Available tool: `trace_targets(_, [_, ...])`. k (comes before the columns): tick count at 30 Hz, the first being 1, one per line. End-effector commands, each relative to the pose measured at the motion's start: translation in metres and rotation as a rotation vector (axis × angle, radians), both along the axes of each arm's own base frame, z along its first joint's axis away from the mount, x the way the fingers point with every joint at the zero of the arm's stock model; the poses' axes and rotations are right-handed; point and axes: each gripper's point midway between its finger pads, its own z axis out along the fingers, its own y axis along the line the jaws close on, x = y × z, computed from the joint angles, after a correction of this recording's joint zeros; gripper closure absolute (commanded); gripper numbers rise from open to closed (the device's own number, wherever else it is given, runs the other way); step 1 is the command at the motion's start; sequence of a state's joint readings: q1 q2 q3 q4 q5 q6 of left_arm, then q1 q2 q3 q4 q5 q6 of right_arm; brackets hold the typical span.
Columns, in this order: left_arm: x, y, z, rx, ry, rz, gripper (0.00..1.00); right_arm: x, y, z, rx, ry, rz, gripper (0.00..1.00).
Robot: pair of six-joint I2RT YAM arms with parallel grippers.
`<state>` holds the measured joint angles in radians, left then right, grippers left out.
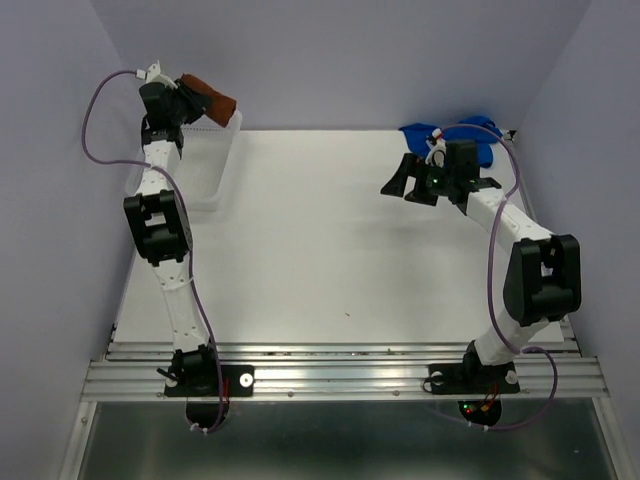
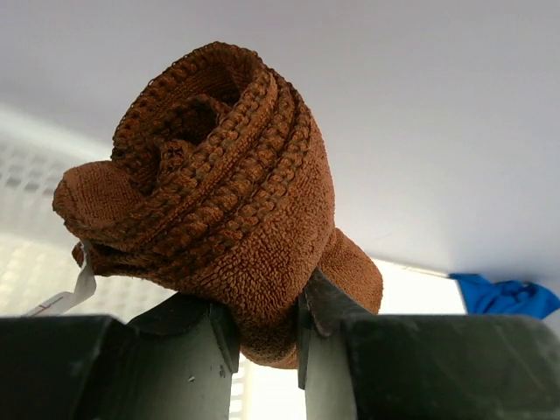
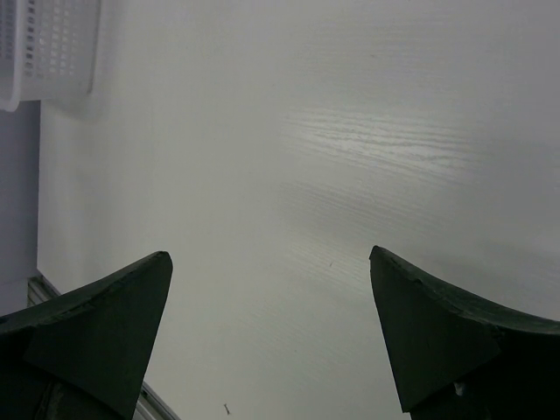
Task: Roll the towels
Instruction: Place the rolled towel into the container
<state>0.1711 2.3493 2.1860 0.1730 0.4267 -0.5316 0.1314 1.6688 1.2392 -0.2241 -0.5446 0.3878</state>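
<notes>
My left gripper [image 1: 205, 101] is shut on a rolled brown towel [image 1: 212, 100] and holds it in the air above the white basket [image 1: 215, 170] at the back left. In the left wrist view the brown roll [image 2: 219, 201] fills the middle and left of the frame, pinched between my two fingers [image 2: 328, 306]. A blue towel [image 1: 470, 135] lies crumpled at the back right, partly hidden behind my right arm; it also shows in the left wrist view [image 2: 503, 297]. My right gripper [image 1: 400, 180] is open and empty above the bare table, left of the blue towel.
The white perforated basket also shows in the right wrist view [image 3: 44, 48] at the top left. Pale purple walls close in the table on three sides. A metal rail [image 1: 340, 375] runs along the near edge.
</notes>
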Motion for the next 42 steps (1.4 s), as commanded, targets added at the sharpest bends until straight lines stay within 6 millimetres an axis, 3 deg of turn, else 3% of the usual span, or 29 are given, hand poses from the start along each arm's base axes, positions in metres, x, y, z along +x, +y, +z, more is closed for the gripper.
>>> trace_targets(1, [0.001,0.02,0.014,0.012,-0.048,-0.001,1.0,0.01,-0.008,0.008,-0.039,-0.012,-0.037,0.0])
trace_targets(5, [0.005,0.033,-0.018,-0.025,0.0,-0.001,1.0,0.011,-0.011,0.004,-0.054,-0.001,-0.046,0.0])
trace_targets(6, [0.006,0.035,-0.036,-0.034,0.04,-0.004,1.0,0.011,-0.011,0.004,-0.058,-0.001,-0.048,0.0])
trace_targets(13, [0.014,0.053,-0.077,-0.021,0.124,0.08,1.0,0.013,-0.013,-0.005,-0.073,0.02,-0.051,0.0])
trace_targets(15, [0.016,0.061,-0.096,-0.016,0.168,0.121,0.95,0.014,-0.012,-0.007,-0.073,0.022,-0.044,0.0])
trace_targets(18, [0.018,0.063,-0.102,-0.009,0.187,0.131,0.83,0.014,-0.013,-0.01,-0.077,0.029,-0.048,0.0])
trace_targets(23, [0.015,0.07,-0.122,-0.023,0.239,0.184,0.52,0.013,-0.016,-0.011,-0.094,0.03,-0.056,0.0])
trace_targets(25, [0.015,0.07,-0.12,-0.028,0.236,0.18,0.46,0.013,-0.017,-0.008,-0.097,0.023,-0.059,0.0])
trace_targets(26, [0.015,0.07,-0.118,-0.03,0.237,0.188,0.37,0.012,-0.017,-0.009,-0.099,0.025,-0.061,0.0])
trace_targets(29, [0.014,0.071,-0.1,-0.032,0.217,0.199,0.26,0.012,-0.015,-0.005,-0.086,0.025,-0.058,0.0])
trace_targets(30, [0.012,0.071,-0.084,-0.029,0.198,0.201,0.22,0.01,-0.011,-0.003,-0.068,0.027,-0.037,0.0])
trace_targets(34, [0.007,0.075,-0.055,-0.015,0.163,0.229,0.01,0.01,-0.007,0.002,-0.043,0.025,-0.024,0.0])
trace_targets(36, [0.004,0.078,-0.035,-0.004,0.136,0.254,0.01,0.013,-0.009,0.008,-0.048,0.013,-0.036,0.0])
trace_targets(42, [-0.01,0.074,-0.008,0.0,0.133,0.245,0.01,0.029,-0.018,0.029,-0.075,-0.043,-0.11,0.0])
